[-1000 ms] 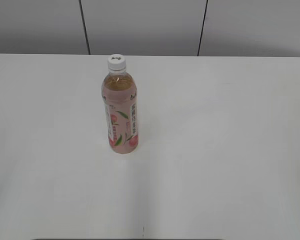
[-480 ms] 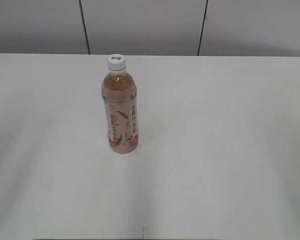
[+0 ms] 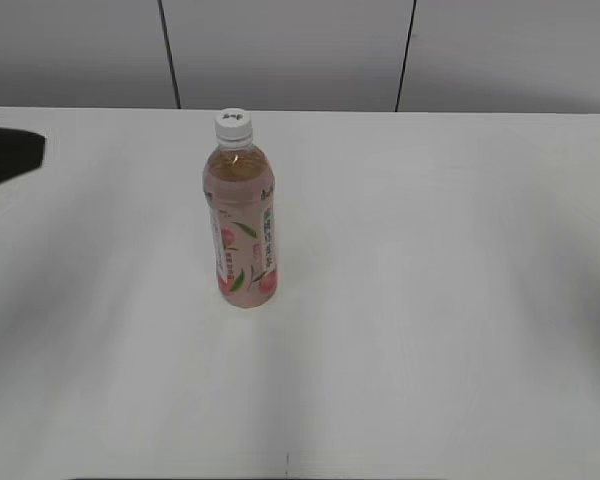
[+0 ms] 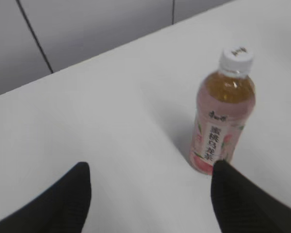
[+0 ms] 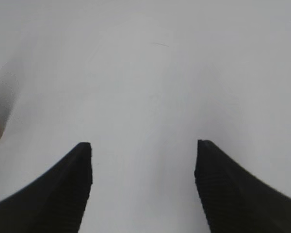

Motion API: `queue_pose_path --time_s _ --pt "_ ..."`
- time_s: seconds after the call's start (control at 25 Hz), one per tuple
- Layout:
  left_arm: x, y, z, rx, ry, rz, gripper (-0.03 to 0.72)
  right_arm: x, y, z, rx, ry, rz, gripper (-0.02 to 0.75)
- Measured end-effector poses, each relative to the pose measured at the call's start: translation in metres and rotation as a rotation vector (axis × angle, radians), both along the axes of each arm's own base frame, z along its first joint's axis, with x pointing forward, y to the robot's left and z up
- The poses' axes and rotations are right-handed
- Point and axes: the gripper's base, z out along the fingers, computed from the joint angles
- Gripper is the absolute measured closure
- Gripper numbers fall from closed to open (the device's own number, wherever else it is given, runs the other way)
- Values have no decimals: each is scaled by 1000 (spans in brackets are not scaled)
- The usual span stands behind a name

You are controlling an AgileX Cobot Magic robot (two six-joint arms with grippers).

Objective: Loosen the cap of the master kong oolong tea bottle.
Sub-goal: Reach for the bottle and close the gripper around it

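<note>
White cap (image 3: 232,121) sits on my upright oolong tea bottle (image 3: 241,226); left gripper (image 4: 150,177) and right gripper (image 5: 143,158) gape wide, empty.

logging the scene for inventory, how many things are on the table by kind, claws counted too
bottle: 1, the master kong oolong tea bottle, standing upright
cap: 1, the white cap, on the bottle
claws: 2, left claw and right claw, both open and empty
total: 4

1 bottle (image 3: 241,228), 1 cap (image 3: 232,124), 1 table (image 3: 430,300)
</note>
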Motion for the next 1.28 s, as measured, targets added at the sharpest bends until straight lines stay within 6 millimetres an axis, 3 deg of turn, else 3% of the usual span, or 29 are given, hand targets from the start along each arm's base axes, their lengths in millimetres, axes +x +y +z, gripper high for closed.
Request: queue_pose_path --time_s 0.12,0.24,0.44,0.6,0.8,1.08,1.28 --pt "7 -14 -11 40 34 -67 216 15 0 -9 -16 8 2 234" --pt "15 -21 -25 -36 89 -32 219 23 1 -16 -31 26 8 234" --pt "15 -13 -66 -81 160 114 249 29 1 -19 -45 15 12 234" --pt "9 0 -85 -62 118 232 253 30 0 -18 -46 -2 9 234" --pt "8 -2 -81 -51 33 241 254 30 0 -17 -47 -5 9 234" --pt "-1 -34 -73 133 -157 -45 254 30 0 -17 -48 -5 10 234" --pt "-1 -40 -72 168 -211 -92 253 30 0 -17 -48 -5 10 234"
